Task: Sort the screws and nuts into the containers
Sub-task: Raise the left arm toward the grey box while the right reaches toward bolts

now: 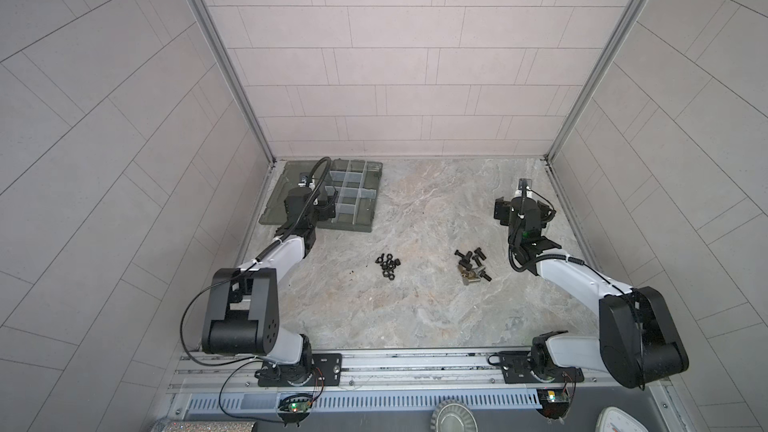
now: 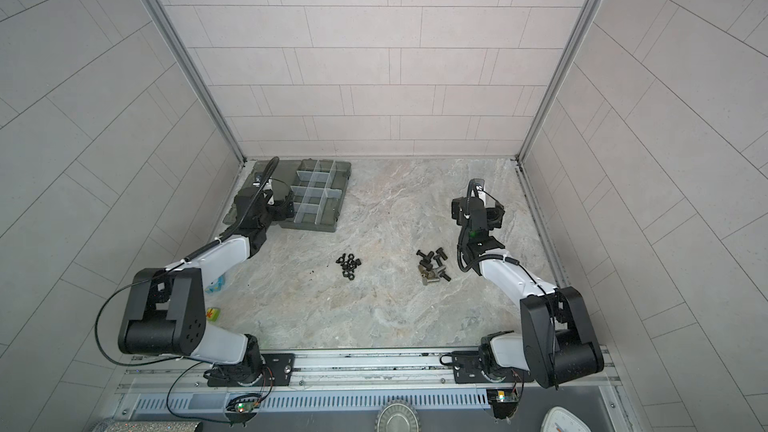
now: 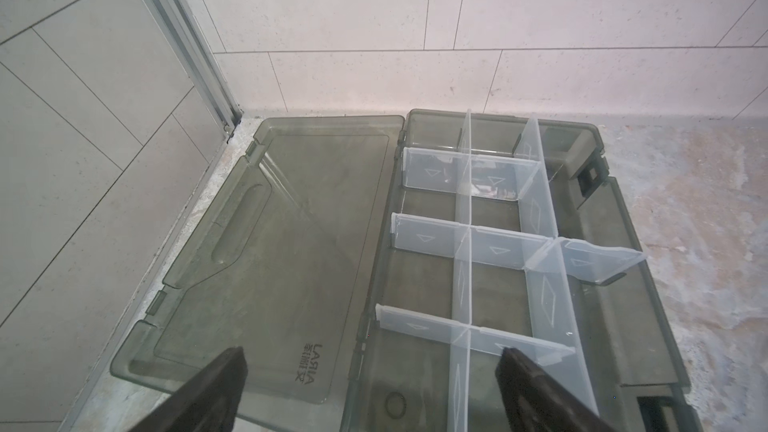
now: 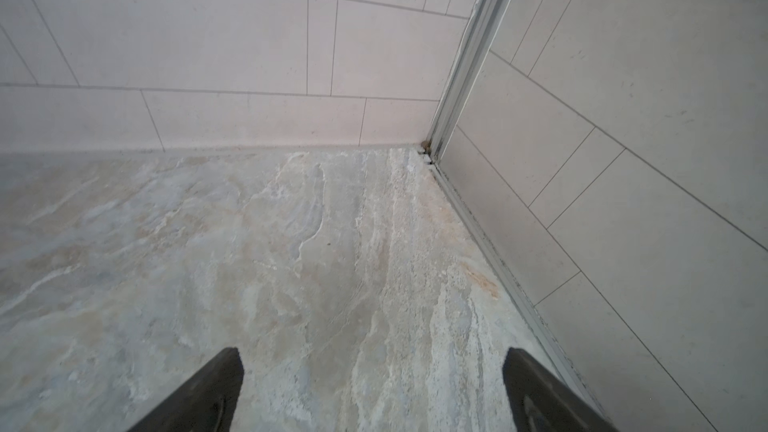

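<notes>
Looking first at the work pieces, we find the screws (image 1: 472, 265) (image 2: 434, 266) in a loose heap right of the table's middle. They lie on their sides with shafts pointing every which way, the black ones toward the back and a few silver ones at the near end of the heap. The nuts (image 1: 388, 266) (image 2: 349, 265) form a tighter cluster to the left, well apart from the screws; most appear to lie flat, though they are too small for us to be sure. The containers (image 3: 463, 243) are the cells set off by pale dividers (image 1: 351, 179) inside the organizer box (image 1: 347, 229) (image 2: 309, 227), which sits in the back left corner with its long axis running from the near side toward the back wall (image 1: 395, 68). Its lid (image 3: 270, 243) lies flat alongside, hinged open toward the left wall. We see no screw or nut in the cells that show. The left gripper (image 3: 372, 353) hovers over the hinge line at the box's near end, one finger above the lid and one above the tray, jaws spread wide with nothing between them. The right gripper (image 4: 374, 351) hangs over bare table (image 1: 415, 309) near the back right corner, likewise spread wide and holding nothing.
</notes>
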Controlling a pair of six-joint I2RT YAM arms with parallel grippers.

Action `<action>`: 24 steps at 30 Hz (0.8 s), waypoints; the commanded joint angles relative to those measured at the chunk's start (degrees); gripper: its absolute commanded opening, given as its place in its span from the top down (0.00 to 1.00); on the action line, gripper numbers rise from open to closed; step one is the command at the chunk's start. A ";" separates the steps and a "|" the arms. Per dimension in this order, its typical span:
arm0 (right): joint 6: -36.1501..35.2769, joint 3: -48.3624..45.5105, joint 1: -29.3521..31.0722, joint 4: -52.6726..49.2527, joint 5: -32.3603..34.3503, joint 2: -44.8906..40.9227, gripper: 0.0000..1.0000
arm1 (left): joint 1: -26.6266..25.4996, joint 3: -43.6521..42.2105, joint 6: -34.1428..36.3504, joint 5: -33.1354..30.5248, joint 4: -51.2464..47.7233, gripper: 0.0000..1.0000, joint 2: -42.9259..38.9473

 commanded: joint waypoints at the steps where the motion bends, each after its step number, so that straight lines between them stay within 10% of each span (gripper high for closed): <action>1: 4.83 2.90 3.10 -10.79 3.79 -2.96 0.01 | 0.06 9.28 0.13 1.57 -12.72 0.01 0.95; 14: 10.01 21.09 9.67 -37.48 -4.23 1.45 0.01 | -0.27 30.82 -3.25 10.76 -36.21 0.04 8.43; 24: 12.40 29.93 9.83 -47.46 -18.38 7.69 0.03 | -0.01 48.95 -2.49 4.12 -50.74 0.14 26.18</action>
